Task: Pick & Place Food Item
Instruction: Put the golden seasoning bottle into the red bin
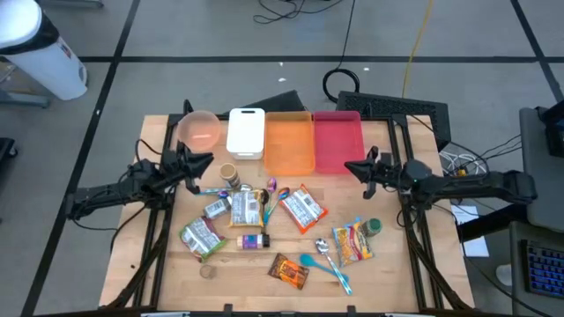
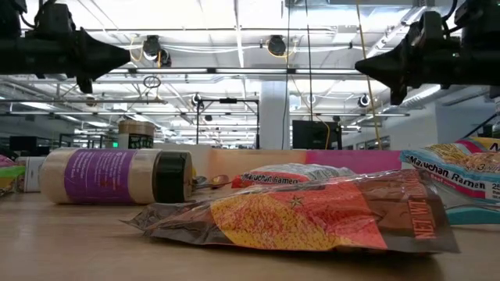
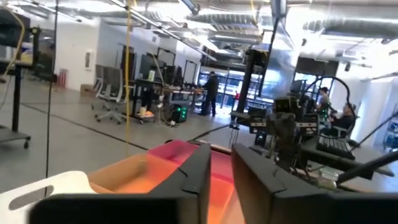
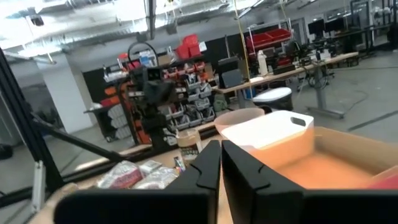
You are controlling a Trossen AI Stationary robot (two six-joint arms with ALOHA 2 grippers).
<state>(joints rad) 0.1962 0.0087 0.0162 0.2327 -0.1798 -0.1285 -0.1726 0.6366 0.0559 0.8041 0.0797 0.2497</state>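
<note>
Several food items lie flat on the wooden table (image 1: 159, 264): ramen packets (image 1: 302, 208) (image 1: 352, 242), a brown-orange snack bag (image 1: 289, 270), a purple-labelled bottle (image 1: 253, 240) lying on its side, and green packets (image 1: 199, 236). My left gripper (image 1: 208, 160) hovers above the table's left side, near the pink bowl (image 1: 201, 130). Its fingers stand a narrow gap apart (image 3: 221, 152) and hold nothing. My right gripper (image 1: 348, 167) hovers above the right side, next to the red bin (image 1: 337, 141). It is shut and empty (image 4: 221, 144). In the low view both grippers (image 2: 125, 56) (image 2: 361, 66) hang well above the items.
A white bin (image 1: 246, 132), an orange bin (image 1: 289, 143) and the red bin stand in a row at the far edge. Blue spoons (image 1: 330, 269) and a small jar (image 1: 229, 174) lie among the items. A black panel (image 1: 397, 107) sits behind the table.
</note>
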